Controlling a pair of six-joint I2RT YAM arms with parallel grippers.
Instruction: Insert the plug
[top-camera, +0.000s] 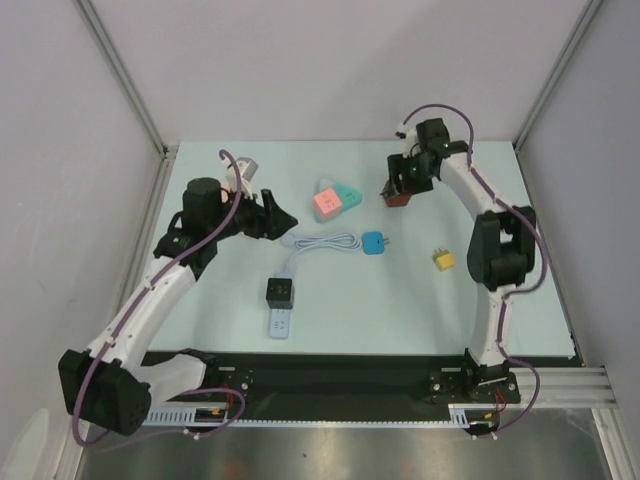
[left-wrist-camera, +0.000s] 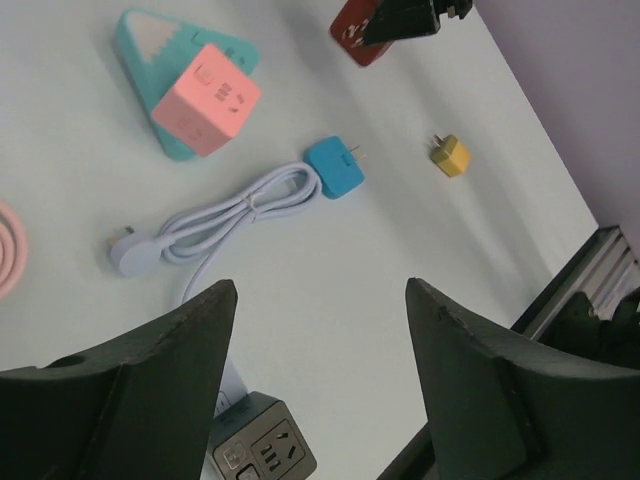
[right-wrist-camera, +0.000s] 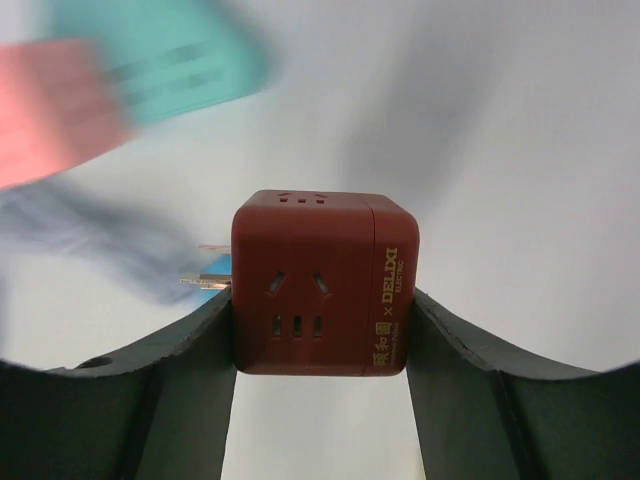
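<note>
My right gripper (right-wrist-camera: 322, 320) is shut on a dark red socket cube (right-wrist-camera: 322, 283), held above the table at the back right (top-camera: 398, 195); its prongs stick out to the left. My left gripper (top-camera: 278, 220) is open and empty over the table's left middle. Below its fingers (left-wrist-camera: 150, 380) lies a dark grey socket cube (left-wrist-camera: 262, 448) on a white power strip (top-camera: 281, 318). A blue plug (top-camera: 374, 242) with a lilac coiled cable (top-camera: 322, 243) lies mid-table. A small yellow plug (top-camera: 443, 259) lies to the right. A pink socket cube (top-camera: 328, 203) rests on a teal triangular block (top-camera: 343, 194).
A pink cable loop (left-wrist-camera: 10, 250) shows at the left wrist view's left edge. Metal frame posts and walls bound the table. The black front rail (top-camera: 330, 370) runs along the near edge.
</note>
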